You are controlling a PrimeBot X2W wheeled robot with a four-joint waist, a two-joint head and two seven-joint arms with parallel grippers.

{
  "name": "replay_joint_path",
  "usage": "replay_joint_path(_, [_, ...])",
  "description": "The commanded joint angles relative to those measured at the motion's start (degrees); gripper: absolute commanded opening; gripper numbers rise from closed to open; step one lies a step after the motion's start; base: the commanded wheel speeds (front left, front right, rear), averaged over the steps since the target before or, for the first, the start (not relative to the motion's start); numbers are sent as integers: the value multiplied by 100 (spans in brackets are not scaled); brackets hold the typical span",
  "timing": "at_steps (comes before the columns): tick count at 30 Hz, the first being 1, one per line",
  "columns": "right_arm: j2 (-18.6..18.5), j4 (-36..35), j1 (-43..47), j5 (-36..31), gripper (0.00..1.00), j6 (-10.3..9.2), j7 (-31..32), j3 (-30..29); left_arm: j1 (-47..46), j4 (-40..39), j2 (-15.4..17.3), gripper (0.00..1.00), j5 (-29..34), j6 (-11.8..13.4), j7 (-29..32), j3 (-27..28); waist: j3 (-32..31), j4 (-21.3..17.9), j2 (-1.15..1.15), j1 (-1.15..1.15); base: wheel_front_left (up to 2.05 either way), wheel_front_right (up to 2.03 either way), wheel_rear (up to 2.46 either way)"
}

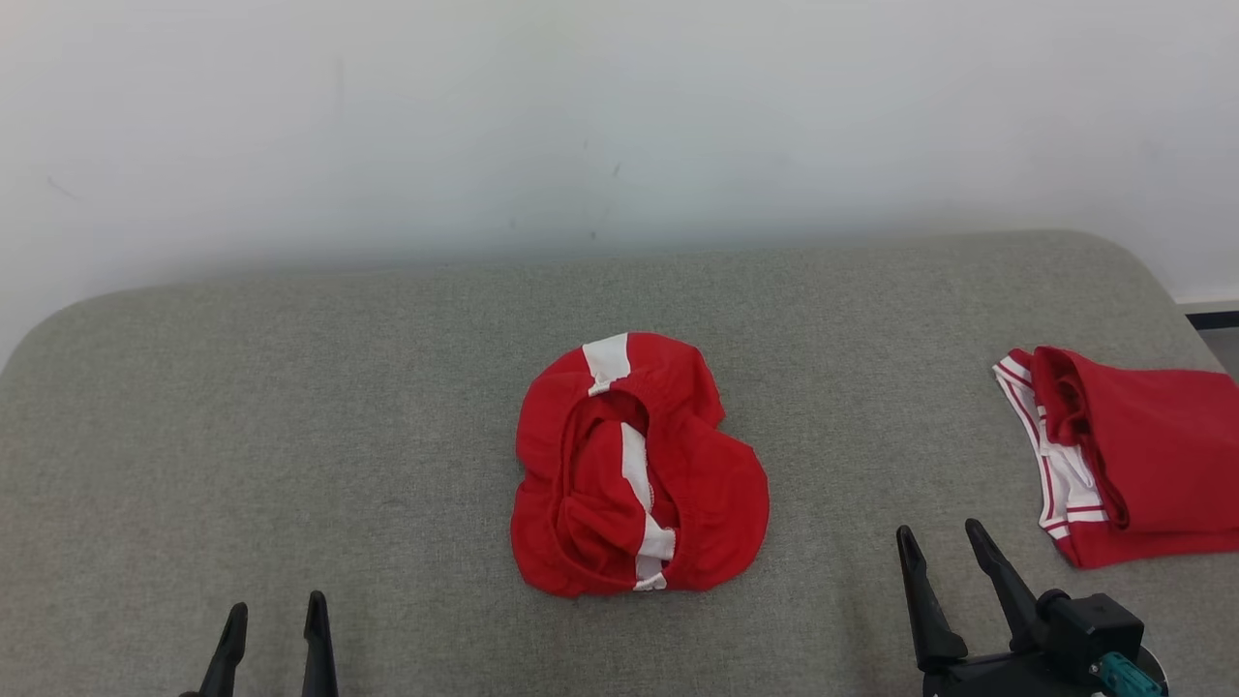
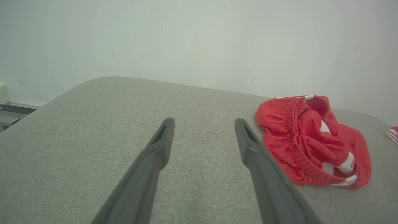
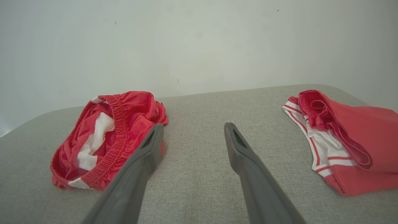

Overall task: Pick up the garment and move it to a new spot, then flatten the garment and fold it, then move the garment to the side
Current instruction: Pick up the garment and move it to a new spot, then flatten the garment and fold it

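Left pincer (image 1: 277, 602) and right pincer (image 1: 938, 527) gape empty before crumpled red garment (image 1: 634, 465).

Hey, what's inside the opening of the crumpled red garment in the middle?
Inside the crumpled red garment, past the gathered waistband, bunched red fabric and a white stripe show. Anything deeper in the folds, or beneath the heap, is covered.

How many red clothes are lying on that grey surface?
2. A crumpled garment in the middle, and a folded garment at the far right, partly cut off by the head view's edge.
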Motion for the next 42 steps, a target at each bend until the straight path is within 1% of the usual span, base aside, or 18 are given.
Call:
replay_joint_path(1, [-7, -16, 10, -14, 100, -15, -27, 3, 55, -19, -18, 100, 61, -22, -24, 14, 8, 2, 0, 0, 0, 0, 0])
replay_joint_path(15, [-22, 13, -59, 6, 100, -15, -36, 27, -48, -80, -50, 100, 139, -8, -24, -78, 23, -4, 0, 0, 0, 0, 0])
replay_joint_path(20, [-25, 16, -108, 9, 100, -15, -34, 80, -236, -87, -53, 100, 207, -30, -24, -161, 55, -94, 0, 0, 0, 0, 0])
replay_joint_path(23, [-17, 22, -137, 15, 100, -15, -34, 115, -453, 53, -53, 100, 167, -98, -21, -316, 85, -186, 0, 0, 0, 0, 0])
replay_joint_path(27, [-9, 30, -189, 24, 100, -15, -35, 155, -912, 413, -57, 100, -33, -202, 324, -658, 137, -353, 0, 0, 0, 0, 0])
replay_joint_path(31, [-1, 43, -238, 33, 100, -15, -39, 167, -1381, 853, -50, 100, -150, -338, 821, -1279, 218, -559, 0, 0, 0, 0, 0])
replay_joint_path(32, [10, 41, -257, 30, 100, -15, -39, 188, -1490, 950, -4, 100, -192, -347, 897, -1443, 246, -627, 0, 0, 0, 0, 0])
replay_joint_path(34, [26, 37, -318, 31, 100, -15, -39, 224, -1628, 1111, 57, 100, -294, -385, 997, -1777, 316, -760, 0, 0, 0, 0, 0])
replay_joint_path(38, [60, 38, -379, 33, 100, -15, -43, 223, -1759, 1389, 207, 100, -577, -376, 1166, -2494, 464, -988, 0, 0, 0, 0, 0])
replay_joint_path(39, [60, 38, -379, 33, 100, -15, -43, 223, -1759, 1389, 207, 100, -577, -376, 1166, -2494, 464, -988, 0, 0, 0, 0, 0])
replay_joint_path(42, [68, 34, -424, 40, 100, -15, -45, 193, -1832, 1592, 329, 100, -785, -378, 1208, -2833, 568, -1103, 0, 0, 0, 0, 0])
